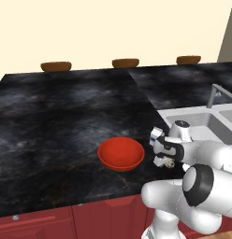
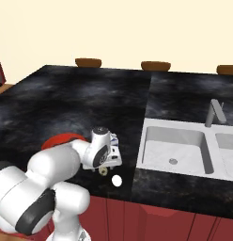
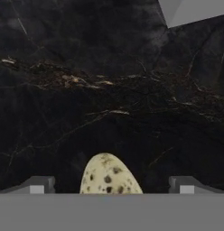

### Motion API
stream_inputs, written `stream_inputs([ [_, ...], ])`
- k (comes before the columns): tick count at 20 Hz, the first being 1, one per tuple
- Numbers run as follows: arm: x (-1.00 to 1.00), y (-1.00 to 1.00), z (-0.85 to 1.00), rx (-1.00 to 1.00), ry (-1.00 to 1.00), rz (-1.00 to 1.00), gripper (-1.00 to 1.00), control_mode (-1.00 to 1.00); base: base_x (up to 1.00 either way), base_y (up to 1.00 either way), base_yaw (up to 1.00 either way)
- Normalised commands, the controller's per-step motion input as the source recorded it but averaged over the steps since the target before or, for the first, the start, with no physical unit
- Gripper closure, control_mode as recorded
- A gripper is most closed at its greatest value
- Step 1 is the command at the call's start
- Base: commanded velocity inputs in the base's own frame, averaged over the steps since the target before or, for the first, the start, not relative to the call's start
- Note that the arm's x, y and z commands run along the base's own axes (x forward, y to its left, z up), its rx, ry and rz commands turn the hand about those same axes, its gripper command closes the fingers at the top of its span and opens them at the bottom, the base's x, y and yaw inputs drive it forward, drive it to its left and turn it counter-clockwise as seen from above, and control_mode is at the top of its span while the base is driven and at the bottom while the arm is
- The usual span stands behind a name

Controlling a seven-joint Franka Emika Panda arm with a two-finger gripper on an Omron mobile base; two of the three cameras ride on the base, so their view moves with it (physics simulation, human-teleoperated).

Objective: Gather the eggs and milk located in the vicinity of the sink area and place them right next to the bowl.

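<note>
The speckled egg (image 3: 111,175) lies on the black counter (image 3: 109,90) between the spread fingertips of the gripper (image 3: 112,186), untouched by either. The white egg (image 2: 117,180) sits near the counter's front edge, between the red bowl (image 1: 121,153) and the sink (image 2: 174,150).

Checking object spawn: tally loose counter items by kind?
Eggs: 2, speckled between the open tool tips, white at the counter's front edge
Milk carton: 1, mostly hidden behind the hand
Red bowl: 1
Total: 4
</note>
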Motion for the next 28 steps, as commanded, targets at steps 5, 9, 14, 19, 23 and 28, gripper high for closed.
stream_inputs([
  [5,0.02,0.0,-0.21,0.0,0.03,0.0,-1.0,-1.0,0.0,0.0,0.0],
  [9,0.0,-0.01,-0.27,0.0,0.09,0.0,1.0,-1.0,0.0,0.0,0.0],
  [14,0.0,-0.07,-0.35,0.0,0.09,0.01,1.0,-1.0,0.0,0.0,0.0],
  [19,-0.16,0.14,-0.01,0.07,0.02,0.04,1.0,-1.0,0.0,0.0,0.0],
  [23,0.0,0.52,0.18,0.06,0.0,0.08,1.0,-1.0,0.0,0.0,0.0],
  [28,-0.19,0.31,0.45,0.01,0.0,0.13,1.0,-1.0,0.0,0.0,0.0],
])
